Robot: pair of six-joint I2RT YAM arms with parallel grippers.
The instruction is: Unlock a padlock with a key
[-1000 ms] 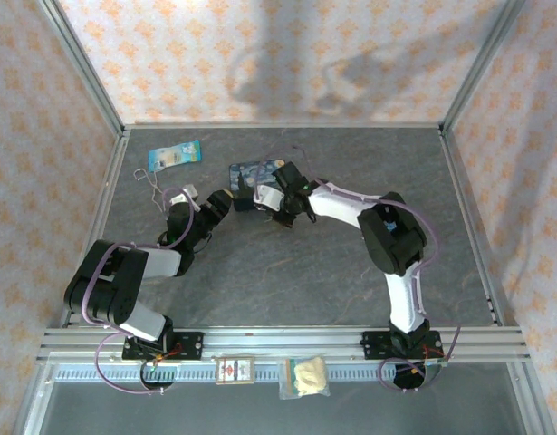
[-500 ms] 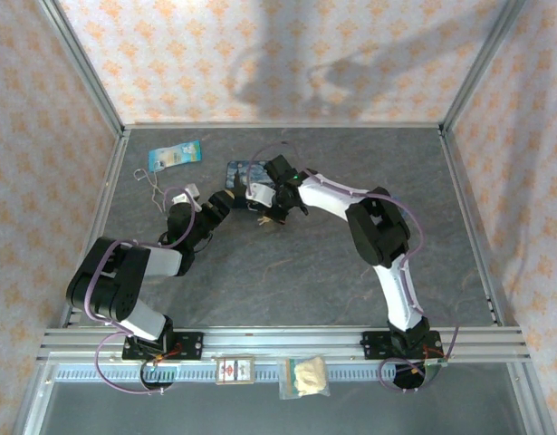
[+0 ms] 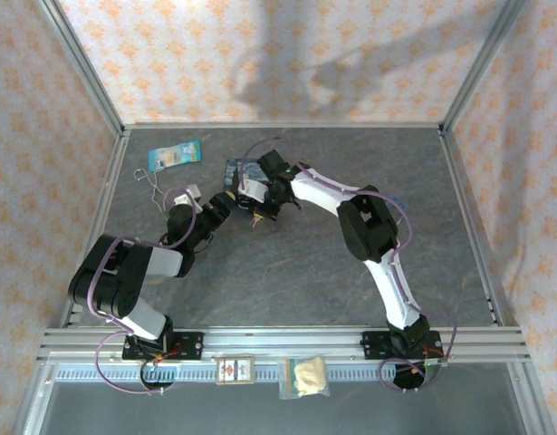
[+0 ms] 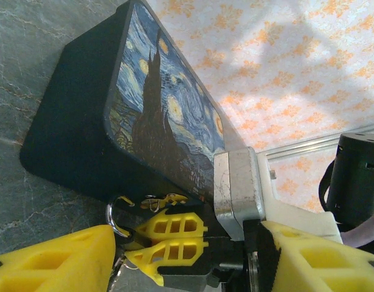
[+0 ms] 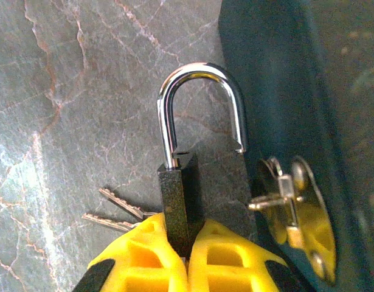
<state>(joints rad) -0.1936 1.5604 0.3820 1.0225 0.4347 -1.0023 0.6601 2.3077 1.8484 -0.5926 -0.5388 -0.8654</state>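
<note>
Gripping the padlock (image 5: 179, 182), the right claw (image 5: 184, 236) sits beside the tin (image 5: 278, 91); left claw (image 4: 187, 238) gapes.

The padlock (image 5: 179, 182) between the fingers (image 5: 144, 258) of the right gripper (image 5: 185, 243) has a dark metal body with a grainy, matt coat. Its shackle, above the gripper, is polished metal, bright like a mirror. The fingers are smooth yellow plastic with a slight shine. Just above the gripper, on the left, the key (image 5: 121, 202) is thin silvery metal, duller than the shackle. Right of the gripper, the tin box (image 5: 278, 91) has a dark painted side, and its hasp (image 5: 293, 201) is shiny yellowish metal. The surface (image 5: 71, 91) looks like grey veined stone, matt.
</note>
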